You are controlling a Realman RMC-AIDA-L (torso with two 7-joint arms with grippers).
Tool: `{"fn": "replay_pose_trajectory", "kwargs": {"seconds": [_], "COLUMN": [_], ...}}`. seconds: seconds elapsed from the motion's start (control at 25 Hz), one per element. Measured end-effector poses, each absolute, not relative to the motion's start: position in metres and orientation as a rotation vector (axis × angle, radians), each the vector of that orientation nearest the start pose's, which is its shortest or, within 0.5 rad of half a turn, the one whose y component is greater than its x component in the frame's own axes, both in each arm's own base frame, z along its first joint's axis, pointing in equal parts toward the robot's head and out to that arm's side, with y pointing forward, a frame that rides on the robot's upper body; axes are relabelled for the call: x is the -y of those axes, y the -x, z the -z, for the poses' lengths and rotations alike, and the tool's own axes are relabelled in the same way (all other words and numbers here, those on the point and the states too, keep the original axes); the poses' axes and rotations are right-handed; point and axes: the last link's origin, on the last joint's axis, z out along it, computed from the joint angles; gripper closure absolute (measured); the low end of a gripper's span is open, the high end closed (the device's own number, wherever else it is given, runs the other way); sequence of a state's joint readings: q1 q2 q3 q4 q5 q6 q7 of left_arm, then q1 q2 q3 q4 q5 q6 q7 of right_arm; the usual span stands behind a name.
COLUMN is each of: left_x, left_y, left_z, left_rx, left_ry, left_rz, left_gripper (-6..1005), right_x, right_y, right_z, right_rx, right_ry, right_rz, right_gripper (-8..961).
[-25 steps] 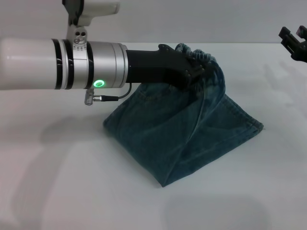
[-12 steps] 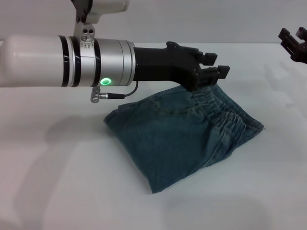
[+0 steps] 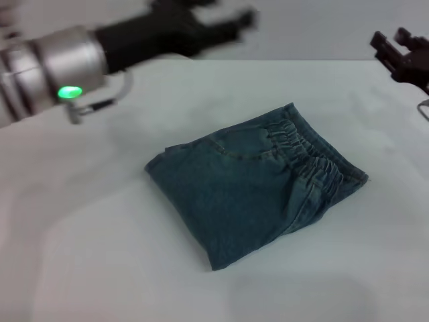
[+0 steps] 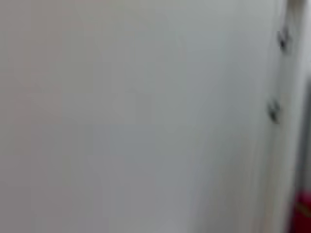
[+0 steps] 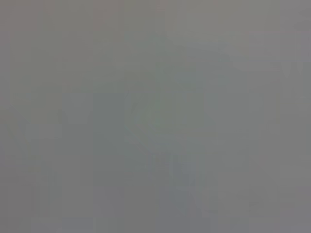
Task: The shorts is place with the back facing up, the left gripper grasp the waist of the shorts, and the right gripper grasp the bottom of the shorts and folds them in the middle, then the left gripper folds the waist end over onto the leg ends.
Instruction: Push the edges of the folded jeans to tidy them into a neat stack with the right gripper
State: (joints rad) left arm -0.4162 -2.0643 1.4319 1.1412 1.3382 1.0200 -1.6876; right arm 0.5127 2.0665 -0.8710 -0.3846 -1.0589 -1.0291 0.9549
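The blue denim shorts [image 3: 251, 184] lie folded into a compact bundle in the middle of the white table [image 3: 100, 235]. The elastic waist [image 3: 315, 161] rests on top toward the right side. My left gripper [image 3: 231, 15] is lifted high above the table's far edge, up and left of the shorts, open and holding nothing. My right gripper [image 3: 394, 45] hovers at the far right, well away from the shorts, with its fingers apart and empty. Neither wrist view shows the shorts or any fingers.
The left arm's silver wrist with a green light [image 3: 67, 92] stretches across the upper left of the head view. The left wrist view shows a pale wall with a red patch [image 4: 302, 208] at one corner.
The left gripper let go of the waist, which dropped onto the leg ends, and then rose up and to the left, away from the shorts. The right gripper shifted slightly.
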Motion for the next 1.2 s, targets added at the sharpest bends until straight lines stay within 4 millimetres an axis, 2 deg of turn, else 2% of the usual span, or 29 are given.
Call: {"fn": "replay_pose_trajectory", "kwargs": {"seconds": [0.12,0.2,0.24,0.28,0.32,0.36,0.52,0.68,0.76,0.88,1.0,1.2], "left_x": [-0.362,-0.362,-0.357,-0.343,-0.337,-0.335,-0.333,-0.329,-0.326,-0.322,-0.318,-0.312], "left_y": [0.167,0.167,0.174,0.194,0.203,0.212,0.227,0.245,0.250,0.256,0.263,0.267], "left_z": [-0.036,-0.036,-0.041,-0.054,-0.059,-0.061,-0.063,-0.067,-0.067,-0.067,-0.065,-0.062], "left_rx": [0.409,0.409,0.362,0.242,0.205,0.205,0.229,0.257,0.265,0.275,0.288,0.299], "left_ry": [2.231,2.231,2.173,1.988,1.912,1.866,1.800,1.718,1.692,1.673,1.663,1.671], "left_rz": [1.234,1.234,1.282,1.389,1.408,1.407,1.381,1.345,1.343,1.345,1.332,1.321], "left_gripper": [219,184,167,150,150,150,150,150,150,151,151,151], "right_x": [-0.384,-0.379,-0.375,-0.371,-0.362,-0.362,-0.345,-0.342,-0.343,-0.347,-0.348,-0.346], "right_y": [-0.281,-0.266,-0.257,-0.246,-0.226,-0.226,-0.188,-0.159,-0.149,-0.139,-0.139,-0.145], "right_z": [-0.022,-0.022,-0.023,-0.024,-0.029,-0.029,-0.044,-0.057,-0.057,-0.042,-0.020,0.013], "right_rx": [-0.669,-0.642,-0.625,-0.600,-0.553,-0.553,-0.545,-0.729,-0.801,-0.879,-0.881,-0.833], "right_ry": [2.022,2.168,2.251,2.345,2.513,2.513,2.874,3.117,3.189,3.275,3.303,3.285], "right_rz": [-0.939,-0.972,-0.994,-1.013,-1.035,-1.035,-0.965,-0.815,-0.730,-0.438,-0.132,0.188], "right_gripper": [434,435,435,435,435,435,435,435,435,435,435,435]}}
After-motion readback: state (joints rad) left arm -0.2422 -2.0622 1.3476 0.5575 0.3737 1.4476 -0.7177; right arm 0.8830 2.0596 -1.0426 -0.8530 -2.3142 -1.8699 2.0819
